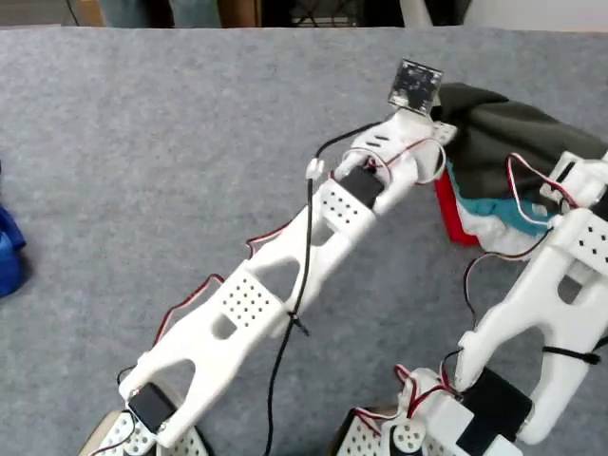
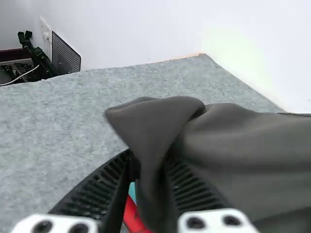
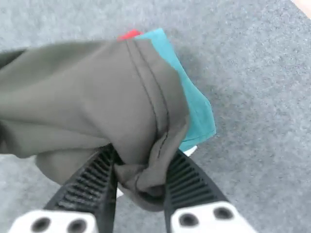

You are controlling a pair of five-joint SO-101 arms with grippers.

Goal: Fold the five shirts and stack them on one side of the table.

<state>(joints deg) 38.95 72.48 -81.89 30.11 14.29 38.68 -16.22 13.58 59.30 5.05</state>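
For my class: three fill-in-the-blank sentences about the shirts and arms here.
The dark grey shirt is pinched in the jaws of ___ arms. Below it peek out a teal shirt, a white one and a ___ one. In the high view the pile lies toward the table's ___ side.
Missing: both; red; right.

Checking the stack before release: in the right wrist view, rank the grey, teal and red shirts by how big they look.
1. grey shirt, largest, though nearest the camera
2. teal shirt
3. red shirt, a sliver; the rest is covered
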